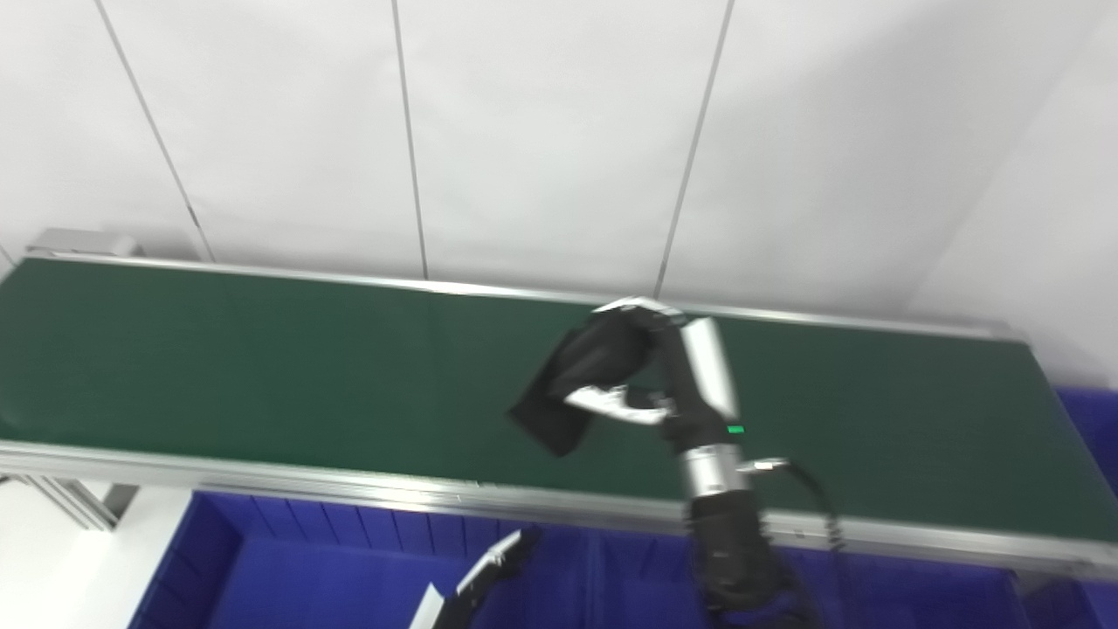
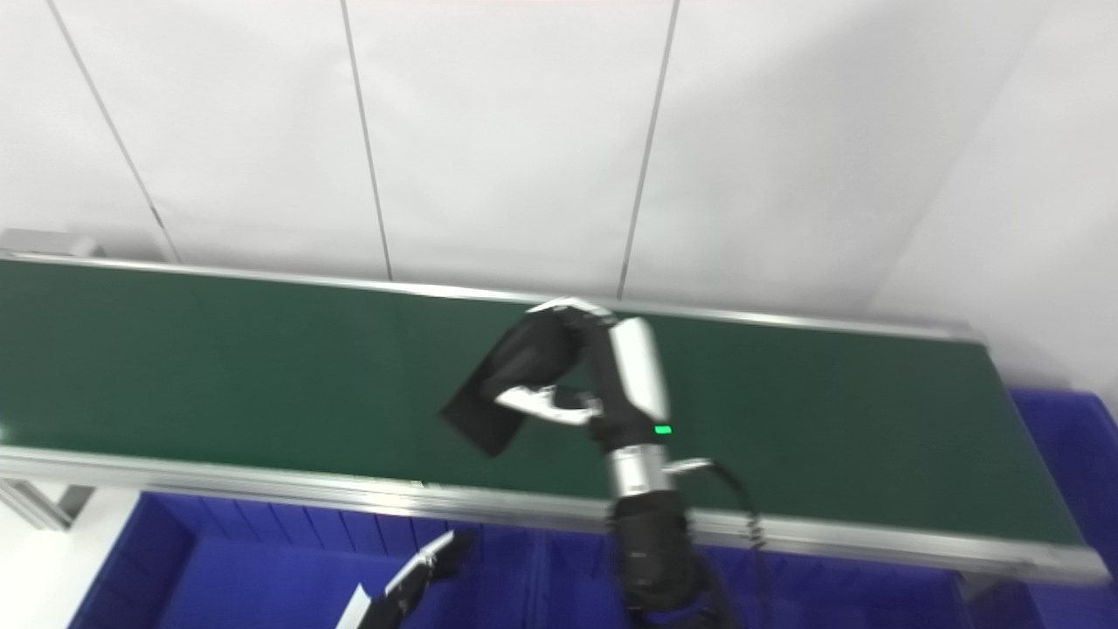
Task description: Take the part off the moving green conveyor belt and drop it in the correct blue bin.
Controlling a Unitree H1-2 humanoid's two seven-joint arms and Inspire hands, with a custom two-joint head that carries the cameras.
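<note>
The green conveyor belt (image 1: 218, 358) runs across the middle of the view. My right arm comes up from the bottom and reaches over the belt. My right hand (image 1: 677, 371) is shut on a black, block-shaped part (image 1: 563, 389), with fingers curled over its top and the thumb under it. The part hangs tilted, with its lower end down to the left, and I cannot tell whether it still touches the belt. My left hand (image 1: 480, 581) shows only as fingertips at the bottom edge, over the near blue bin (image 1: 297, 568). Its state is not clear.
The belt has a metal rail (image 1: 262, 476) along its near edge and a white panelled wall behind it. Another blue bin (image 1: 1092, 428) sits past the belt's right end. A metal frame leg (image 1: 79, 502) stands at the lower left.
</note>
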